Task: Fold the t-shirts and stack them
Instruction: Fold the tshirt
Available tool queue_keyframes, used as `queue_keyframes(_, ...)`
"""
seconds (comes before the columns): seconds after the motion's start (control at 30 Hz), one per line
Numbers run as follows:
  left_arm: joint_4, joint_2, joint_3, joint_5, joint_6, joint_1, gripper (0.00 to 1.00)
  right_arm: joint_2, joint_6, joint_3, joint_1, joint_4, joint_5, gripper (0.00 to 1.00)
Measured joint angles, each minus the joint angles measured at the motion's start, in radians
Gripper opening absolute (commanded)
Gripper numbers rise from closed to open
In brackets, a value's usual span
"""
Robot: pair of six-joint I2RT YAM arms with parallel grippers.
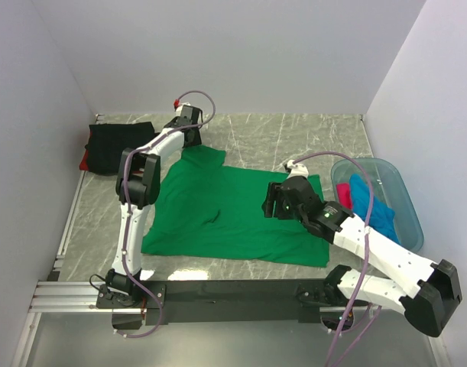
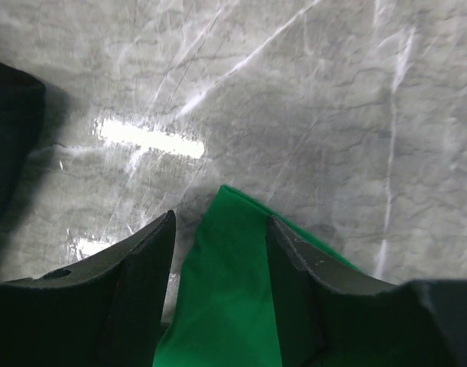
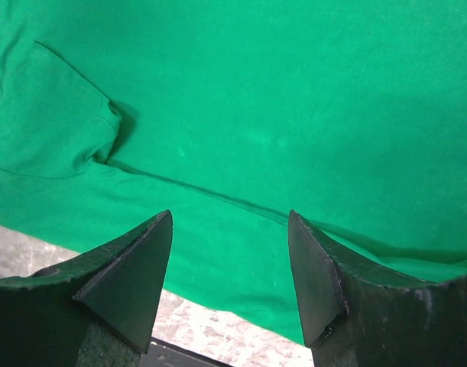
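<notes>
While the green t-shirt (image 1: 225, 218) lies flat, the left gripper (image 2: 219, 223) gapes astride its 11 o'clock corner; the right gripper (image 3: 229, 220) gapes high above the right part of its middle

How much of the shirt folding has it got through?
A folded black t-shirt lies on a red t-shirt, far left. The green t-shirt lies spread flat, left gripper open at its edge, right gripper open above its inner area. The blue t-shirt and pink t-shirt wait in the tub.
</notes>
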Motion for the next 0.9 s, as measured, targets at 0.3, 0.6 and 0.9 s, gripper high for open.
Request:
queue_keyframes(0.3,-0.04,0.043,0.072,-0.001,0.004,0.0,0.45,-0.011,0.001,-0.016,-0.001,0.0,0.0,0.68)
queue_keyframes(0.6,-0.04,0.047,0.073,0.0,0.019,0.0,0.21,-0.014,0.001,-0.023,-0.002,0.0,0.0,0.68)
queue_keyframes(0.9,-0.004,0.042,0.049,0.011,0.029,0.0,0.0,0.055,-0.033,0.007,-0.097,0.0,-0.007,0.69)
